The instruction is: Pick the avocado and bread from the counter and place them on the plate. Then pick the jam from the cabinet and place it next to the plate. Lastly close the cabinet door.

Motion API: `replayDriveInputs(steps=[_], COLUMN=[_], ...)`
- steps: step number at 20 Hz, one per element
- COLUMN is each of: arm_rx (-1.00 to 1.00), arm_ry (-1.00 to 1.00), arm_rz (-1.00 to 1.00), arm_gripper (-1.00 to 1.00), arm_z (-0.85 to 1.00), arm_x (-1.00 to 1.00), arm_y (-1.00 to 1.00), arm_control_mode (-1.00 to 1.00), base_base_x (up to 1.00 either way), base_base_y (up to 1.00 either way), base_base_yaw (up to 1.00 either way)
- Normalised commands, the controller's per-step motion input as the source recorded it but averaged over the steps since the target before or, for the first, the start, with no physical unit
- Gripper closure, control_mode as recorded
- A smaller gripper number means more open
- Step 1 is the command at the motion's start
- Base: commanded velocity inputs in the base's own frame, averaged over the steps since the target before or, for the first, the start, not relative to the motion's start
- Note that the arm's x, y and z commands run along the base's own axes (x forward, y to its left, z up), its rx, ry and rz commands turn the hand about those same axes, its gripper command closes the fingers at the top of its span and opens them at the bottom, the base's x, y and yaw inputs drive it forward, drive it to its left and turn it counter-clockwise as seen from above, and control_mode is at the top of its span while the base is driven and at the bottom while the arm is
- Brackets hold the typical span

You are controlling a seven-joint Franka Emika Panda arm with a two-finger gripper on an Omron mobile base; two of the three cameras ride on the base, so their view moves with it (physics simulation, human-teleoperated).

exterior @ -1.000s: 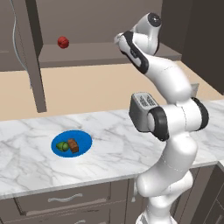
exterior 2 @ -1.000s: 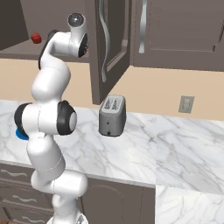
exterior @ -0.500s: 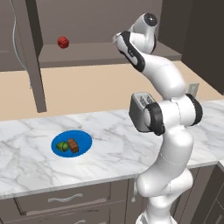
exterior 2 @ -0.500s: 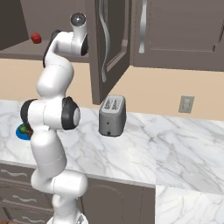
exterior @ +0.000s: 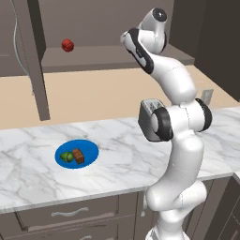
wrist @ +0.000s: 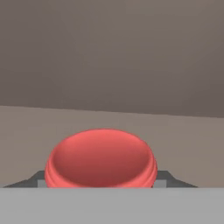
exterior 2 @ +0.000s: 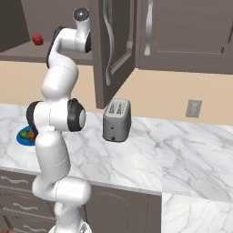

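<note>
In the hand view, the jam [wrist: 101, 155] shows its red lid close up on the cabinet shelf [wrist: 109, 120]. My gripper [wrist: 100, 181] is shut on the jam, one dark fingertip [wrist: 38, 179] pressed against each side of the lid. In the base views my arm reaches up into the open cabinet [exterior: 108, 54] and hides the hand and jar. The blue plate [exterior: 90, 148] lies on the white marble counter [exterior: 122, 154]. On it lie the green avocado [exterior: 68, 157] and the brown bread [exterior: 78, 155]. The cabinet door [exterior 2: 113, 50] stands open.
A dark red ball [exterior: 67, 45] sits on the shelf to the left of my hand, also seen as the ball [exterior 2: 37, 39]. A grey toaster [exterior 2: 117, 120] stands on the counter under the open door. Another open door [exterior: 37, 65] hangs at the left.
The upper arm has leaned a little further toward the cabinet shelf. The plate, avocado, bread and red ball have not moved.
</note>
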Motion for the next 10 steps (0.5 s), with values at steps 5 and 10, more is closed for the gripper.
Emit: replayDriveInputs(steps=[5,10], arm_rx=[0.0,-0.01], arm_ry=[0.0,-0.12], arm_rz=[0.0,0.01], arm_gripper=[1.0,1.0], arm_z=[-0.11,-0.15], arm_x=[-0.85,-1.0], arm_y=[0.11,0.52], arm_control_mode=[-1.0,-1.0], base_base_x=[0.0,0.0], base_base_y=[0.0,0.0], base_base_yaw=[0.0,0.0])
